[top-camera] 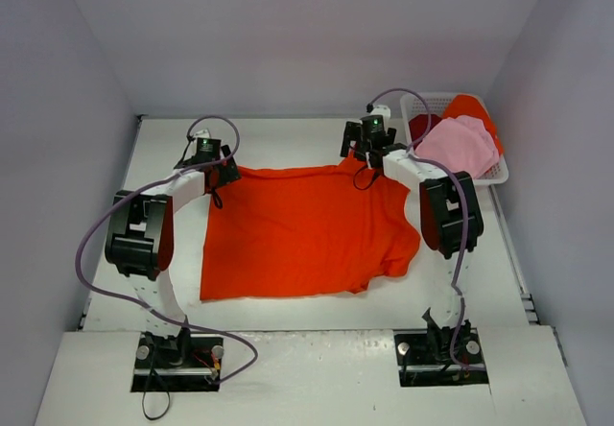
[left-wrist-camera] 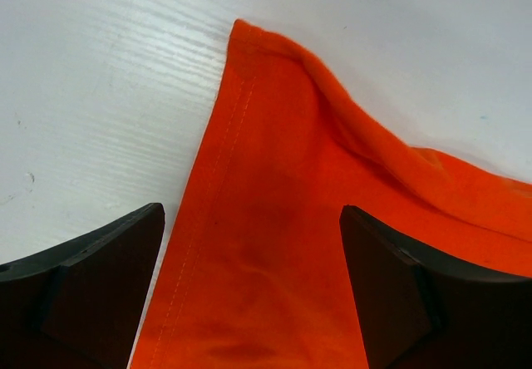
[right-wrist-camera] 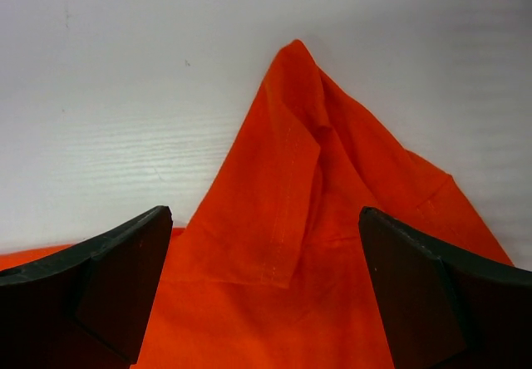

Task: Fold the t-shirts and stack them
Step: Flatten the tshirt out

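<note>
Watching the overhead view, I am seeing the large orange-red t-shirt point(top-camera: 307, 229) lying spread flat across the centre of the white table point(top-camera: 288, 138). The left gripper point(top-camera: 219, 170) is hovering at the shirt's upper-left corner with its jaws standing wide apart. In its wrist view the hemmed corner is lying between the dark fingers point(left-wrist-camera: 91, 286), and neither is pinching it. The right gripper point(top-camera: 369, 157) is sitting at the shirt's upper-right edge, jaws likewise parted, with a peaked fold of hemmed cloth showing between its fingers point(right-wrist-camera: 416, 294). At the upper right of the frame, the white lattice basket point(top-camera: 501, 172) is holding a light pink t-shirt point(top-camera: 460, 146), a dark red t-shirt point(top-camera: 425, 126) and another orange t-shirt point(top-camera: 472, 109).
</note>
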Motion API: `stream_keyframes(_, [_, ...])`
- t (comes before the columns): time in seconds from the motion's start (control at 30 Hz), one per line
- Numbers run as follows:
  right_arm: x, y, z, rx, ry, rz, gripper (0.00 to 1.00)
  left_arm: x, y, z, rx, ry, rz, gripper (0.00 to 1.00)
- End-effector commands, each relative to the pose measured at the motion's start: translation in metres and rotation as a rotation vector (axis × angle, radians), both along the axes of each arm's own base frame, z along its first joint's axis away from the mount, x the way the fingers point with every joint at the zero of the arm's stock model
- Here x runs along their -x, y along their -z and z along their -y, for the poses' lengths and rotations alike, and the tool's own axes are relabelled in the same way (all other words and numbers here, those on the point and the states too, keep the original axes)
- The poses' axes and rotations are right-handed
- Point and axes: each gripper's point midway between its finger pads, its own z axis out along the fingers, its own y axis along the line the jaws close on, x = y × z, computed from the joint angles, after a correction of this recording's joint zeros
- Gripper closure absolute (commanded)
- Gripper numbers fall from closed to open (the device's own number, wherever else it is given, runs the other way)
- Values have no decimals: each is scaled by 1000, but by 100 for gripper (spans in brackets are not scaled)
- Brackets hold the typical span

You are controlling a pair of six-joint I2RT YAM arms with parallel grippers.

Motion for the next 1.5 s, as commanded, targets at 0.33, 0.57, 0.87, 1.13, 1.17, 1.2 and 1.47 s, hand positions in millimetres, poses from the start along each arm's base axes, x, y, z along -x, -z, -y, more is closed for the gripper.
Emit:
stream_keyframes(0.33, [8,-27,-2,-35,1,77,8,-62,-49,18,14,138,281,19])
stream_keyframes(0.57, [13,-28,-3,-56,-4,81,8,-69,-77,30,7,247,366,19])
stream_keyframes(0.87, [24,-13,-6,-103,-1,68,7,-82,-129,33,-54,324,416,19])
stream_keyframes(1.13, [32,-35,-5,-113,-12,112,7,-94,-183,16,-224,354,423,19])
stream_keyframes(1.17, [32,-38,-5,-113,-15,116,7,-90,-187,12,-245,354,428,18])
stream_keyframes(1.2, [34,-40,-4,-112,-16,119,7,-88,-188,11,-271,371,430,19])
stream_keyframes(1.47, [43,-63,-6,-120,-57,150,7,-79,-160,-8,-405,427,308,19])
